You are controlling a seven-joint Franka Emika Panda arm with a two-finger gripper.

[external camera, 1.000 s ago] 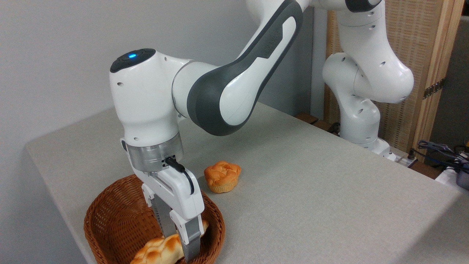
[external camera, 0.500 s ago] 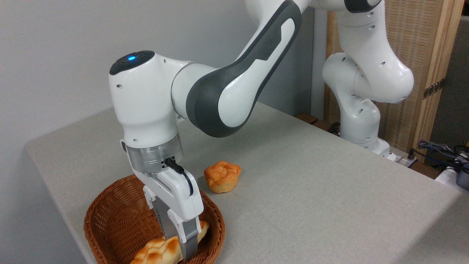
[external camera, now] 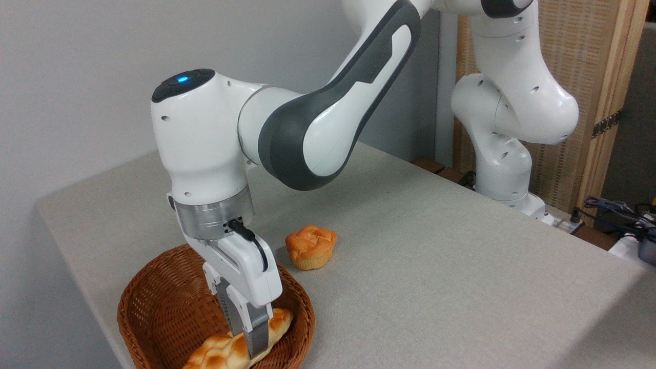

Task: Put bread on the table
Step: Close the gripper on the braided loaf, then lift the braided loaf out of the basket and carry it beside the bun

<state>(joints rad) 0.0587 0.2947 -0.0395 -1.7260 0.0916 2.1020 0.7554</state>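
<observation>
Claw (external camera: pixel 251 342) clamped on bread (external camera: pixel 233 348) inside basket (external camera: pixel 154 318) near table (external camera: pixel 435 266) corner, bun (external camera: pixel 311 247) close behind

matt woven cloth on the table (external camera: pixel 435 266), rough brown wicker basket (external camera: pixel 154 307), glossy white plastic arm (external camera: pixel 205 138) with a brushed metal wrist ring (external camera: pixel 212 220), shiny-crusted bread (external camera: pixel 225 351).

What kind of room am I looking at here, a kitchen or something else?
Probably a robotics lab or test room rather than a kitchen. A white robot arm is mounted beside a plain fabric-covered table, loose cables lie at the right edge, and the braided bread sits in a wicker basket like a prop.
</observation>
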